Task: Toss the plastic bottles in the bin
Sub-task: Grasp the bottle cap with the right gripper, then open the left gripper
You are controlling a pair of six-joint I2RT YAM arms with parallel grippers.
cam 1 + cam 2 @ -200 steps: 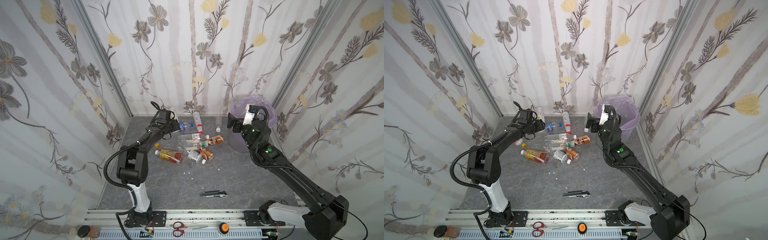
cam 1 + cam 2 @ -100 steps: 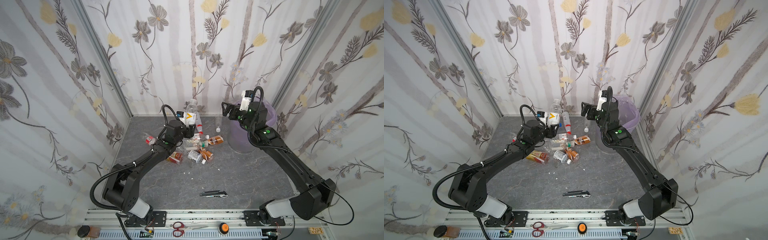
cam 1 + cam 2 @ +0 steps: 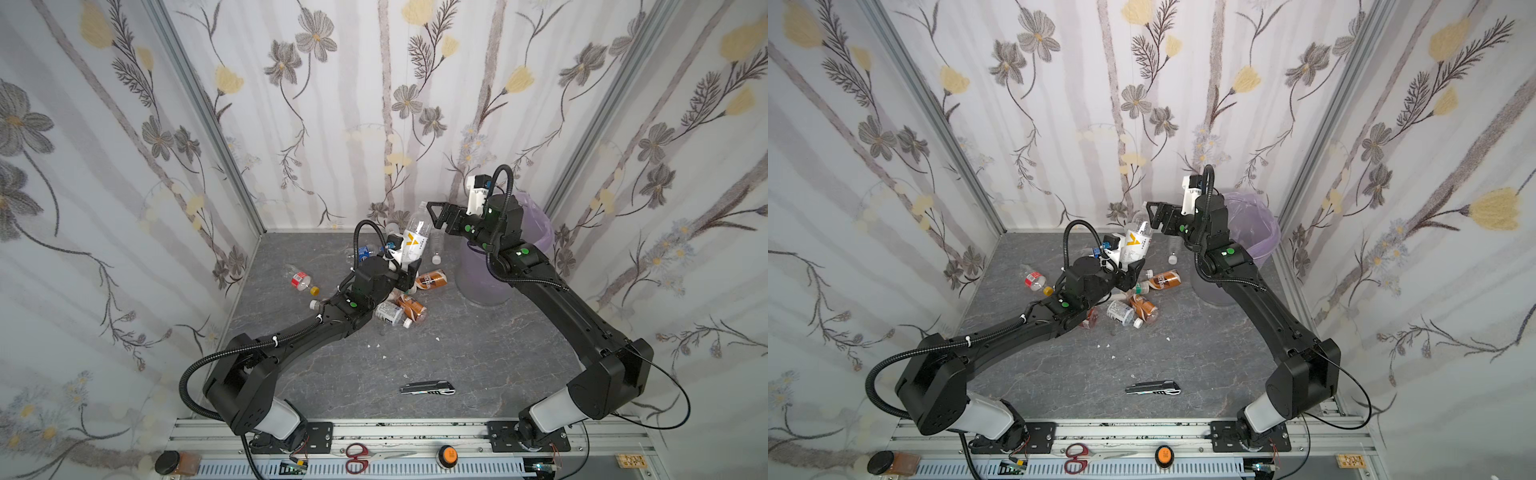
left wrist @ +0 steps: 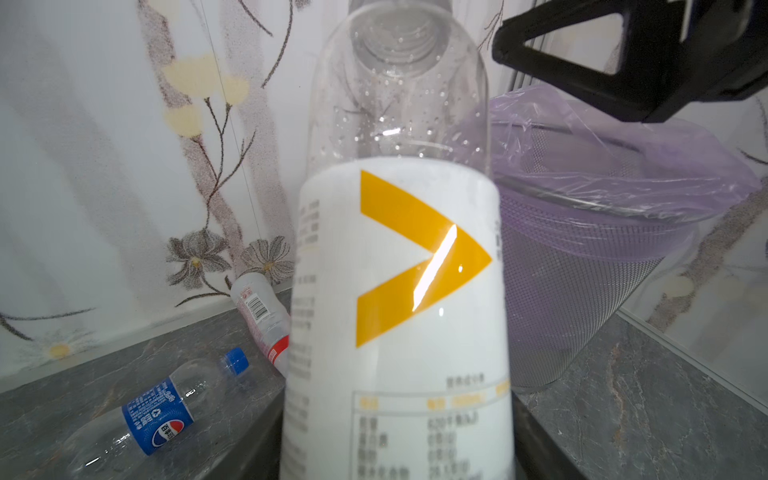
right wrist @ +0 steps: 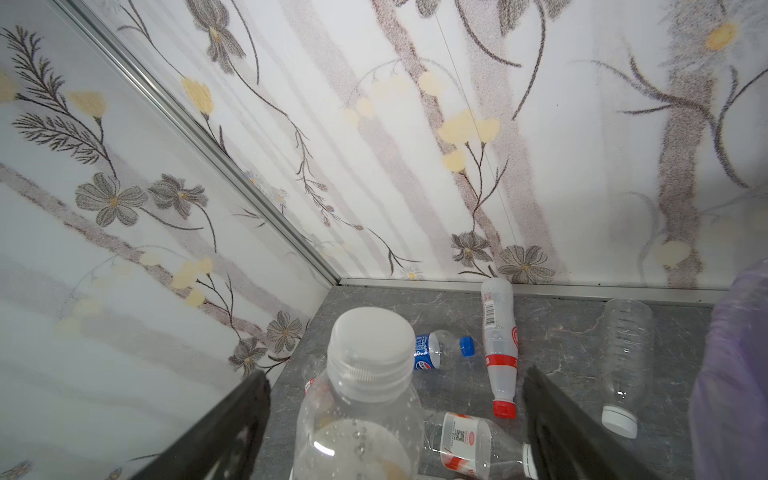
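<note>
One grey utility knife (image 3: 427,389) lies alone on the table (image 3: 478,357), nearest the rail. It is not a task item and is to be left in place.

Further in, a heap of plastic bottles (image 3: 411,306) lies at mid-table, partly covered by the left arm. Above the heap, one white-labelled bottle (image 3: 415,243) is clamped low on its body by the left gripper (image 3: 405,275) and held clear of the table, cap uppermost. The right gripper (image 3: 433,216) is positioned at the neck with its jaws spread. In the right wrist view a jaw stands on either side of the cap (image 5: 370,336) and neither touches it, so nothing is gripped.

The step in hand is judged to be a handover of the raised bottle from the left arm to the right. The next move calls for the right jaws to be closed on the neck before the left clamp is released. The bottle is then to be carried over the rim of the bin (image 3: 482,286).

Count:
- One bin, standing at the far right corner behind the right wrist.
- One bottle held.
- Nine bottles loose on the table, two of them brown and three toward the far wall.

The heap is partly hidden, so more may be present.
</note>
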